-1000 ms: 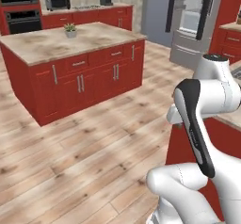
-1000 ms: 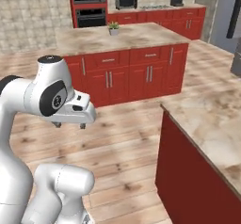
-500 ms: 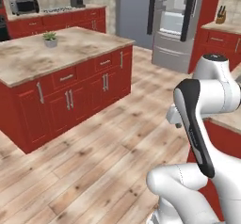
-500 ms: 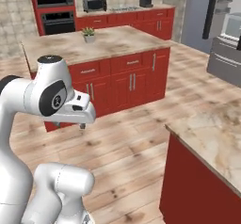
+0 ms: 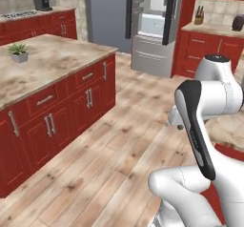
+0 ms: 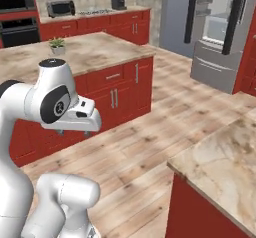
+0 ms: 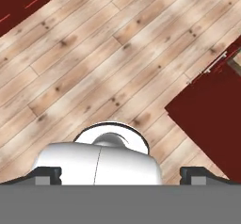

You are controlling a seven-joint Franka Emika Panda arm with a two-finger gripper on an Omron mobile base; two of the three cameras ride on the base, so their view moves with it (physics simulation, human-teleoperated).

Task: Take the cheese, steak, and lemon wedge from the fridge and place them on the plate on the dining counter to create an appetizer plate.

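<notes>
Base turned toward fridge [image 5: 152,25], wood floor [image 7: 94,63] below, tool [image 7: 120,176] spread wide, empty

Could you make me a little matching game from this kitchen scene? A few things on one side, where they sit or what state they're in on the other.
Things:
1. fridge
2. potted plant
3. knife block
4. end effector

Places or states:
A. on the red island's stone top
B. on the counter right of the fridge
C. doors open, far across the floor
D. open, above the wood floor

Pairs: 1-C, 2-A, 3-B, 4-D
</notes>
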